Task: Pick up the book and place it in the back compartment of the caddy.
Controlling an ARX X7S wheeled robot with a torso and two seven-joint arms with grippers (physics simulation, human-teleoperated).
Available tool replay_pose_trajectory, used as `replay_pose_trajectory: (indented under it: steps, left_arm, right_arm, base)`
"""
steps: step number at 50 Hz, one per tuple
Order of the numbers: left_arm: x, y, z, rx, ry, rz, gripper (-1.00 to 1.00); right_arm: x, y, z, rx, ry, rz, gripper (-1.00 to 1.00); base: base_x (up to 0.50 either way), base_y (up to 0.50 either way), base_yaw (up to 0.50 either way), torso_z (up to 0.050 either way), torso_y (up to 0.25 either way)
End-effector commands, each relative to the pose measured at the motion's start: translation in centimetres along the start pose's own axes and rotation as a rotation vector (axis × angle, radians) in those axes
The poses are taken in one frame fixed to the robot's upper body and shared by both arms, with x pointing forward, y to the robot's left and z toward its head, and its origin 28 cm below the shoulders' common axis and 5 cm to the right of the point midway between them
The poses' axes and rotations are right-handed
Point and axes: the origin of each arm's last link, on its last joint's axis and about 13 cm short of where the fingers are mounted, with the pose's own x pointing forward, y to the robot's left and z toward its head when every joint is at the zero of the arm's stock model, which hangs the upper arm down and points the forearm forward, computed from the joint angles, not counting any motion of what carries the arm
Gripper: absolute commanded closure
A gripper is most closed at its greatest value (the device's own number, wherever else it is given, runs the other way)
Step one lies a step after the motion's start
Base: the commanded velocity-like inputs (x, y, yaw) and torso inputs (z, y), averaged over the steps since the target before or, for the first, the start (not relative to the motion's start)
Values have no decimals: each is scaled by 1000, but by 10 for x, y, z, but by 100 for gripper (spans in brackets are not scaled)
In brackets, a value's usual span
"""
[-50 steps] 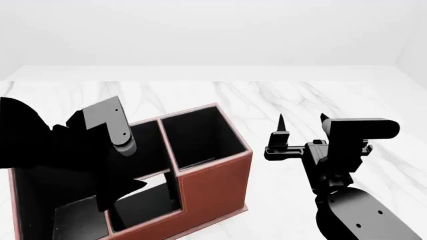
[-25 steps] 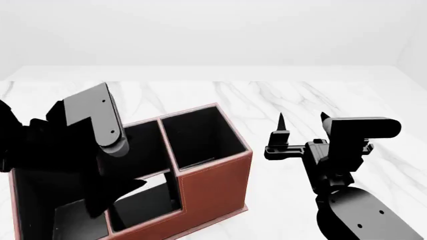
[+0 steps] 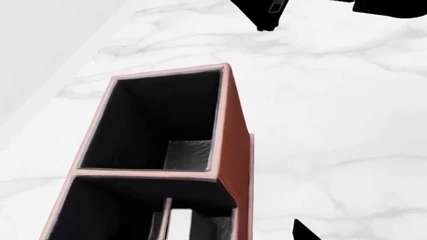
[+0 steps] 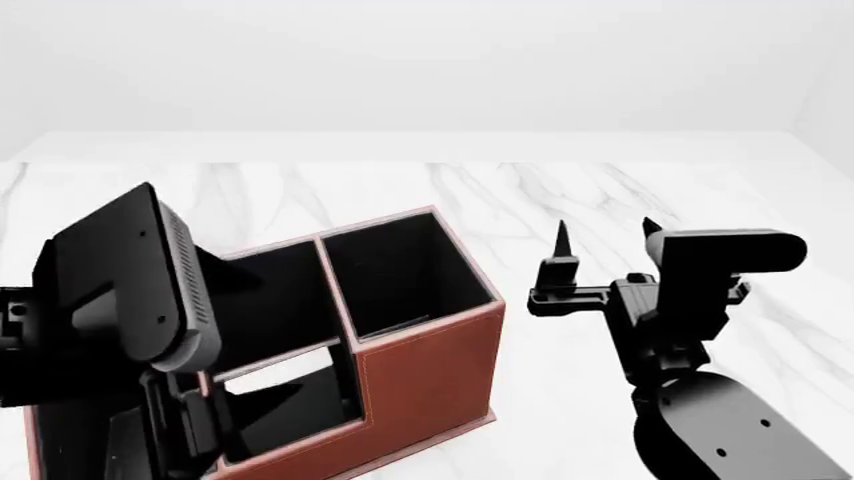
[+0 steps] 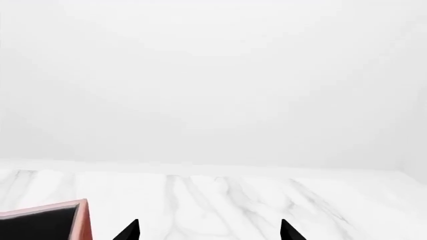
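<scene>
The caddy (image 4: 400, 330) stood on the white marble bench (image 4: 561, 200). The book was not visible. The right gripper (image 4: 603, 235) hovered beside the caddy, jaws wide and empty. The left gripper's jaws could not be judged.

White marble desk, blank white walls.
The grey-veined desk (image 4: 400, 185) runs back to plain walls (image 4: 427, 60) under even, shadowless light.

White marble tabletop (image 4: 400, 185), pale wall (image 5: 213, 75).
</scene>
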Motion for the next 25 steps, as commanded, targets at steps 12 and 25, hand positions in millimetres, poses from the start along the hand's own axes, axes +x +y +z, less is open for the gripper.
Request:
replay_pose_trajectory:
  steps: [12,25]
  left_arm:
    - [-3,-6,-12,38,-281,179,-100]
    - [-1,-2,-3,73,-353,222,-100]
  right_arm:
    - [3,8,71,-70,-243,4,-100]
    - [-1,11,110,-87,-345,14,-100]
  base:
    - [0,0,0,0,0]
    - [0,0,0,0,0]
